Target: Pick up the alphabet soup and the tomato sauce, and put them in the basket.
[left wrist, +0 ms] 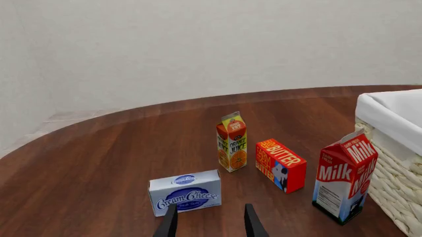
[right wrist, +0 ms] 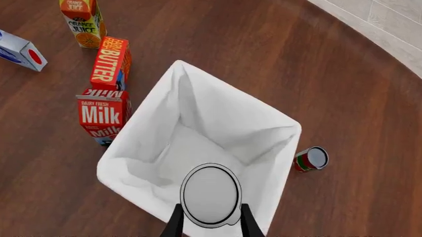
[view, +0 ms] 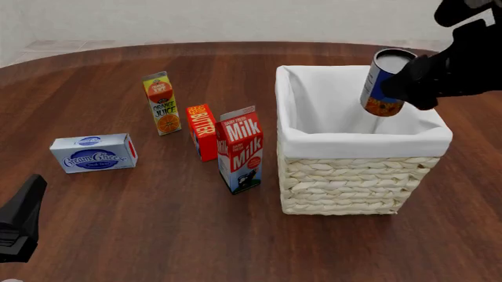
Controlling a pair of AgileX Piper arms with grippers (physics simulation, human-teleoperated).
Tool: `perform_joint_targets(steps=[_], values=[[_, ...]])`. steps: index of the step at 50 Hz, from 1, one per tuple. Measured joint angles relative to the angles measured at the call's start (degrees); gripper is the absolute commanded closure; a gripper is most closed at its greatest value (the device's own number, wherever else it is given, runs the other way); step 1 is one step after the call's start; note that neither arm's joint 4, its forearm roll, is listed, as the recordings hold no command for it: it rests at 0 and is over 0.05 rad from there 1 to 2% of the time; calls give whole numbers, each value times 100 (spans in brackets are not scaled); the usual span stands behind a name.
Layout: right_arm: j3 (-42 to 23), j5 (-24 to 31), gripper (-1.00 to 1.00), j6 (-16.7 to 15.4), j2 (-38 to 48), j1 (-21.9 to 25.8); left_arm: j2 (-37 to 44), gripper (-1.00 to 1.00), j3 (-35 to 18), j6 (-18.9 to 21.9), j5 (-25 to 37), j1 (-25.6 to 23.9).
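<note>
The alphabet soup (view: 384, 83), a blue and orange tin with a silver top (right wrist: 211, 193), hangs slightly tilted above the open basket (view: 345, 182). My right gripper (right wrist: 211, 219) is shut on it, one finger on each side. The basket's white lining (right wrist: 197, 123) lies directly below the can. The tomato sauce (right wrist: 310, 159), a small can with a red and green label, rests on the table just outside the basket's right side; the front view does not show it. My left gripper (left wrist: 211, 211) is open and holds nothing, just short of the cream cheese box (left wrist: 185, 192).
Left of the basket stand a milk carton (view: 241, 150), a red butter box (view: 203, 131) and an orange juice carton (view: 161, 103). The cream cheese box (view: 94, 152) lies further left. The left arm (view: 20, 220) sits at the table's near left corner.
</note>
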Motion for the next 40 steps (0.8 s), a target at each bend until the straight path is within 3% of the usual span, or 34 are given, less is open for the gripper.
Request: perform_joint_targets(steps=[40], values=[[637, -481, 100, 74, 238, -27, 26, -100, 0, 5, -14, 17]])
